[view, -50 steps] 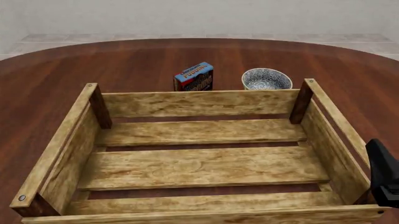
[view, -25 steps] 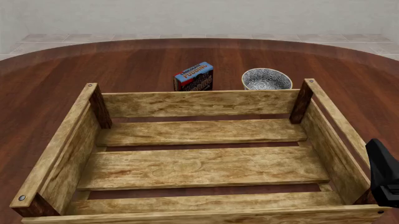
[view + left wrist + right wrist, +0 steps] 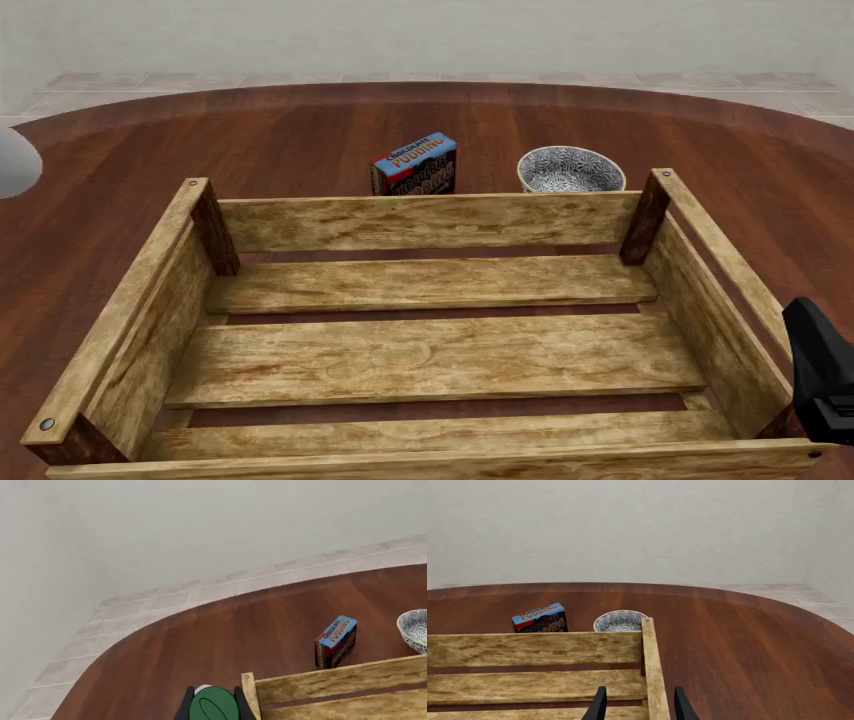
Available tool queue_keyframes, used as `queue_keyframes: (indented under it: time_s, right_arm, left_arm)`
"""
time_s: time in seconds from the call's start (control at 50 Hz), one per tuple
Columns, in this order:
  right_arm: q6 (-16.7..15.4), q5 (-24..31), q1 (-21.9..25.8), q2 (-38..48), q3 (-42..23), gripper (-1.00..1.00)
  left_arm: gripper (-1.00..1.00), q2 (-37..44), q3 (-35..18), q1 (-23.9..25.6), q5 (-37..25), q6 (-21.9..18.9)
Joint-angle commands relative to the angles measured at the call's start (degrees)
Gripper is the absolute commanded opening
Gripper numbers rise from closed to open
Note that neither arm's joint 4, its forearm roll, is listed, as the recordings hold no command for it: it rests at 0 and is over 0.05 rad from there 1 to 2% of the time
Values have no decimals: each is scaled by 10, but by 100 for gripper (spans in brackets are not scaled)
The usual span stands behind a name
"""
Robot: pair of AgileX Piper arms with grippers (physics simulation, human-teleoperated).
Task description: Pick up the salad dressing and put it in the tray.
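In the left wrist view the salad dressing's dark green cap (image 3: 213, 705) sits between my left gripper's (image 3: 213, 711) two dark fingers, with a sliver of white bottle behind it. The gripper is shut on it, just outside a corner post of the tray (image 3: 333, 682). In the front view a white rounded shape (image 3: 12, 162), apparently the bottle's body, shows at the left edge, left of the wooden tray (image 3: 427, 222). The left gripper itself is out of that view. My right gripper (image 3: 639, 707) is open, its fingers on either side of the tray's right wall (image 3: 654, 680).
A blue-and-red pudding box (image 3: 416, 165) and a small patterned white bowl (image 3: 570, 170) stand just behind the tray's far wall. Part of the dark right arm (image 3: 821, 375) shows at the tray's right side. The round wooden table (image 3: 294, 130) extends beyond them.
The white shape has come into the front view at its left edge; it was not there before. The right arm, tray, box and bowl have not moved.
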State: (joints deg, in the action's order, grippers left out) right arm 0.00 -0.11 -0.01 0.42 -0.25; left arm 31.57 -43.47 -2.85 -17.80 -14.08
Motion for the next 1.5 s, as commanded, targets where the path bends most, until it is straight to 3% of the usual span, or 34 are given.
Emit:
queue_keyframes:
  time_s: [0.02, 0.28, 0.74, 1.02, 1.5]
  right_arm:
    - [0, 0, 0, 0, 0, 100]
    - [0, 0, 0, 0, 0, 100]
    - [0, 0, 0, 0, 0, 100]
    - [0, 0, 0, 0, 0, 100]
    - [0, 0, 0, 0, 0, 100]
  left_arm:
    - [-100, 64, -49, 84, 34, 14]
    - [-100, 138, -98, 155, 51, 13]
    - [-100, 261, -160, 284, 38, 62]
    - [-100, 300, -152, 364, 51, 95]
    - [-100, 356, -85, 412, 126, 87]
